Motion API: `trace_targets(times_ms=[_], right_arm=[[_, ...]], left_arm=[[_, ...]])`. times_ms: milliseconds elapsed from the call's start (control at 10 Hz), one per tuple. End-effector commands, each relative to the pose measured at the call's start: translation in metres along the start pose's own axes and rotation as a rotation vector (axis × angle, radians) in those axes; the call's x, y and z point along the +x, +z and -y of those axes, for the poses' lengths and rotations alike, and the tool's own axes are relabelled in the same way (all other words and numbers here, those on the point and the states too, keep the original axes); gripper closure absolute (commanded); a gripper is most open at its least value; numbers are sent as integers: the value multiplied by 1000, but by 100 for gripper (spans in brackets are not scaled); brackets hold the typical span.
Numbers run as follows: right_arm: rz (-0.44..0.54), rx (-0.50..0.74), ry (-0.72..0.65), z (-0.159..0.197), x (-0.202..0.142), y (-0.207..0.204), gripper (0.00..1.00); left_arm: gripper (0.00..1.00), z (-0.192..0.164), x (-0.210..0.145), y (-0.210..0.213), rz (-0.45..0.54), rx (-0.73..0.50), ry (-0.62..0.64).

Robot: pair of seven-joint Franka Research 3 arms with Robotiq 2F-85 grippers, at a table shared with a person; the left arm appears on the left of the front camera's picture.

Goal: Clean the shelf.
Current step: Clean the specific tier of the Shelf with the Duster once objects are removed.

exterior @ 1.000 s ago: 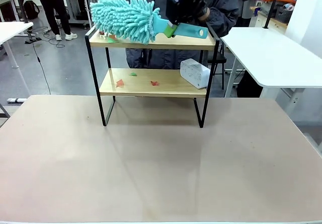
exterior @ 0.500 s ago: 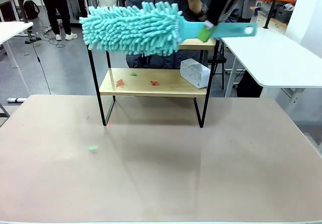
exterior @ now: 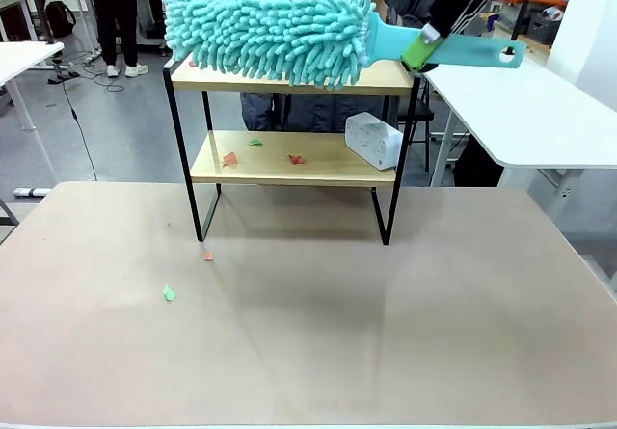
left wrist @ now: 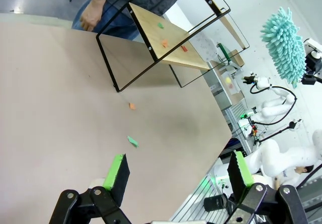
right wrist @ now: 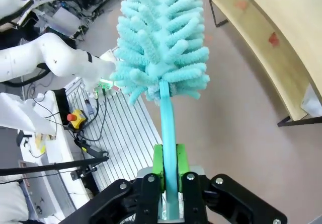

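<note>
The right gripper is clamped by its green pads on the flat handle of the duster, so the fluffy head is carried level in the air in front of the shelf, seemingly after a sweep. The shelf is set at the far edge of the table, with paper scraps on its lower board. The left gripper is held spread and idle above the table.

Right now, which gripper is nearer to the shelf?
Right. The right gripper, jaws shut on the duster, hangs by the shelf's top right corner. The left gripper, jaws open, hovers over the table, well short of the shelf.
</note>
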State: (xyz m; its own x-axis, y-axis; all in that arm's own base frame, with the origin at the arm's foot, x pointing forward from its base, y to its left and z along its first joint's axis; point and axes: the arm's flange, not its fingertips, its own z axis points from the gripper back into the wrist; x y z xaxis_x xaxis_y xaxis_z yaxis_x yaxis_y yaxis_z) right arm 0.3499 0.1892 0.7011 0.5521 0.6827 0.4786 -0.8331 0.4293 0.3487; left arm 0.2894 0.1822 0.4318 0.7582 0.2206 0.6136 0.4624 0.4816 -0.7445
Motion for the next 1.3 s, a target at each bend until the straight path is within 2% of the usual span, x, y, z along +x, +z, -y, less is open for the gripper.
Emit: trace_targets(times_ms=[0, 100, 200, 300, 500, 700, 800, 900, 1000, 1200], right_arm=[[132, 149, -140, 18, -34, 21, 88], [180, 202, -280, 33, -71, 41, 88], [299, 283, -386, 46, -123, 63, 88], [353, 258, -528, 63, -173, 74, 88], [451, 225, -659, 80, -263, 78, 88], [585, 303, -746, 92, -338, 66, 88], [631, 326, -785, 95, -357, 55, 88], [618, 297, -847, 98, -363, 41, 88], [564, 290, -798, 98, -356, 68, 88], [564, 290, -798, 98, -356, 68, 88]], left_arm=[[0, 1, 0, -2, 19, -17, -20], [0, 1, 0, -2, 19, -17, -20], [0, 1, 0, -2, 19, -17, -20], [0, 1, 0, -2, 19, -17, -20], [0, 1, 0, -2, 19, -17, -20], [0, 1, 0, -2, 19, -17, -20], [0, 1, 0, -2, 19, -17, -20], [0, 1, 0, -2, 19, -17, -20], [0, 1, 0, -2, 19, -17, -20], [0, 1, 0, -2, 19, -17, -20]])
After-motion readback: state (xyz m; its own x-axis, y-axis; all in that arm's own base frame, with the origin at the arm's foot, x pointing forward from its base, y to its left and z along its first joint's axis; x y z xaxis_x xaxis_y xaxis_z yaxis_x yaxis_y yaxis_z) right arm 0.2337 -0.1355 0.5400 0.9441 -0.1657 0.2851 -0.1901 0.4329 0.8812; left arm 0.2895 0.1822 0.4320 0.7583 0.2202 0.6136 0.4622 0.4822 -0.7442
